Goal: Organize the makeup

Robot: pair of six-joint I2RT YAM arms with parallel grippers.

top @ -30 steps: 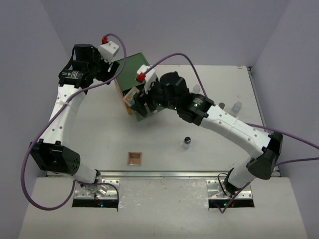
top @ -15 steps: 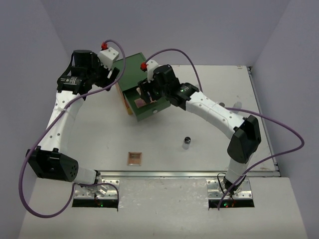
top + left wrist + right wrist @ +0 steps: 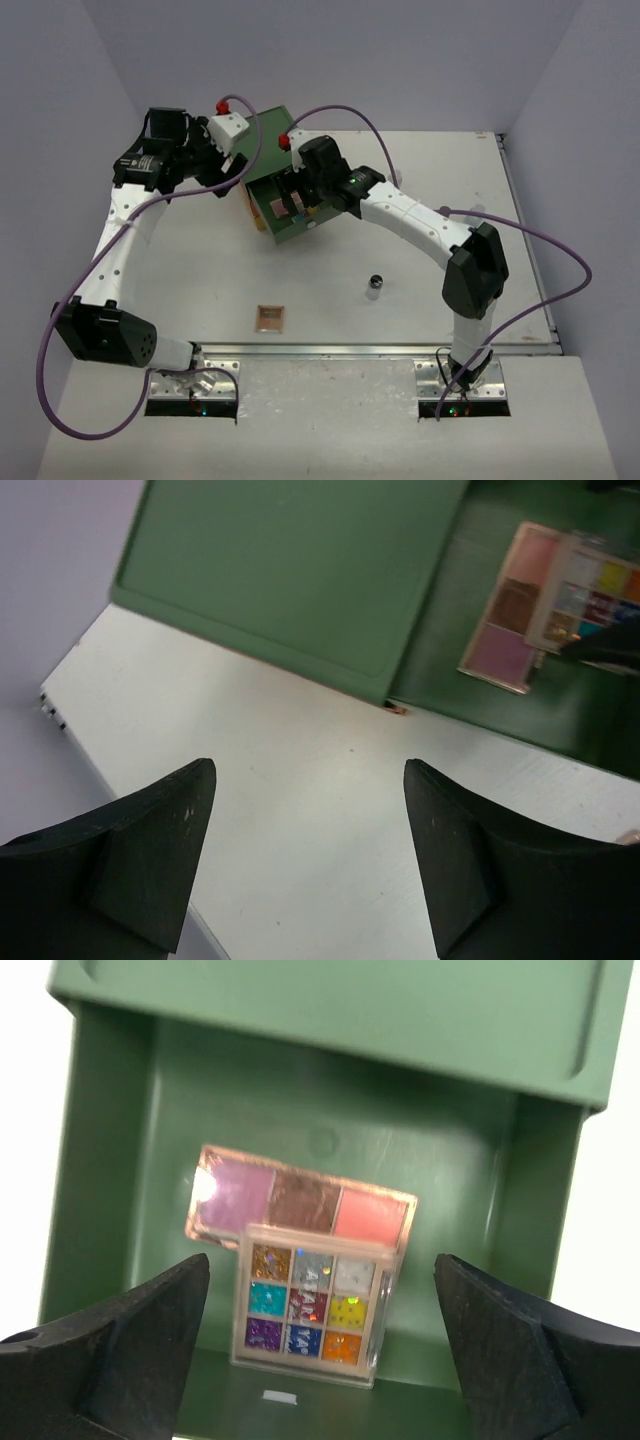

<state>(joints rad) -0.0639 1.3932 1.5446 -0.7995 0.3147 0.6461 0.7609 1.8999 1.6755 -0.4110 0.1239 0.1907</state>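
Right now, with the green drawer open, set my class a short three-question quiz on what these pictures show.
1. True or false: inside the green drawer, the multicolour palette lies partly over the pink palette.
2. The right hand is: A) shut on the multicolour palette; B) open, facing the drawer; C) out of view.
3. Which two makeup items sit on the near half of the table?

Key: 1 true. 2 B. 3 the tan palette and the black-capped jar.
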